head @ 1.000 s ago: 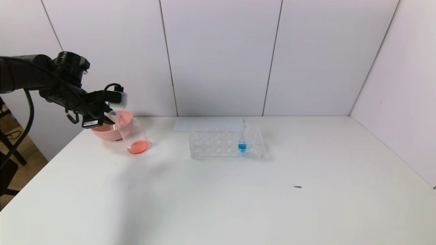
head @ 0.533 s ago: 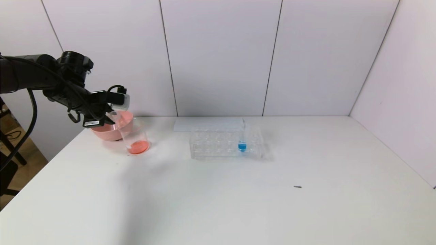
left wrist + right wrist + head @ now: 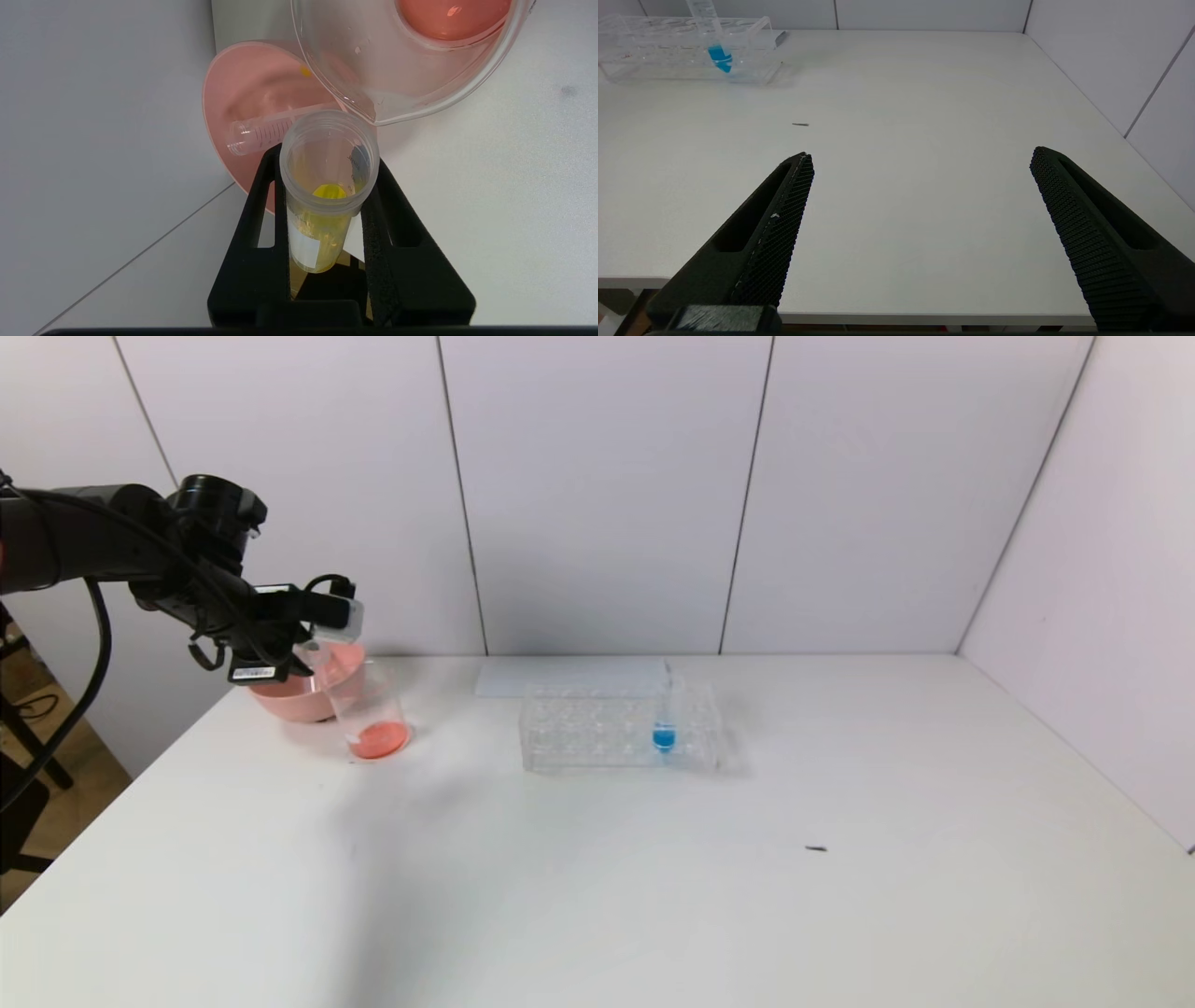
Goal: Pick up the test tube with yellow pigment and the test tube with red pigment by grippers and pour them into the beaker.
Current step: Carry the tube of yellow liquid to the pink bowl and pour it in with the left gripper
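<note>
Yellow-pigment test tube sits clamped between the two black fingers of the left hand, its open mouth turned toward the wrist camera and a little yellow liquid lying at the bottom, with yellow smears on the inner wall. In the head view the left hand hangs above the far-left part of the bench, at about ten o'clock from the bench's middle, with the tube tilted and its mouth just beside the rim of the beaker.

That beaker stands on the bench and holds a shallow layer of red-orange liquid on its floor. Behind it, toward eleven o'clock, rests a pink bowl; the wrist view shows another clear tube lying on its side inside the bowl, and no liquid can be made out in it.

Toward three o'clock from the beaker, well apart, a clear rectangular tube rack stands with one upright tube of blue liquid in a hole near its right end. A flat white sheet lies behind the rack. A small dark speck lies on the bench at about four o'clock from the rack.

The right hand is out of the head view; its own camera shows its fingers spread wide apart with nothing between them, above the near edge of the bench, with the rack far off.
</note>
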`<state>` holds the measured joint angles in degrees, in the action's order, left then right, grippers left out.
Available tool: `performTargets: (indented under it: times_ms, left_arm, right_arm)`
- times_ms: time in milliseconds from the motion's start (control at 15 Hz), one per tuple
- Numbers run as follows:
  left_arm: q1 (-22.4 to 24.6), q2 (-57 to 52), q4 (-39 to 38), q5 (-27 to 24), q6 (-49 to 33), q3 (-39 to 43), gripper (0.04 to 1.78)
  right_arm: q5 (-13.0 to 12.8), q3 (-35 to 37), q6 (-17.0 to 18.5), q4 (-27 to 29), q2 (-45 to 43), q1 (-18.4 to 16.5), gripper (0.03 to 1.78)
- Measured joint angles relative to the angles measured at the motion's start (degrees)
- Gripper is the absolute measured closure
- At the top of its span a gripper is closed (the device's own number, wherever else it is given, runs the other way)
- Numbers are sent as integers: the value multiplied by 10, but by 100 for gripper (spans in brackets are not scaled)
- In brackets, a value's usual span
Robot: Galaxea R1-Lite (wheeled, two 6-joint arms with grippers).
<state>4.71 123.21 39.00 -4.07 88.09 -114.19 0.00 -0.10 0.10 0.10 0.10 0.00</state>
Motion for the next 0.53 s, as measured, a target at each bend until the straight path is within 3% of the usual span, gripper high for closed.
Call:
performTargets:
  times_ms: [533]
  left_arm:
    - [-4,-1,-6,18,7,0,136]
  right_arm:
    - [0,0,0,0,0,0,11]
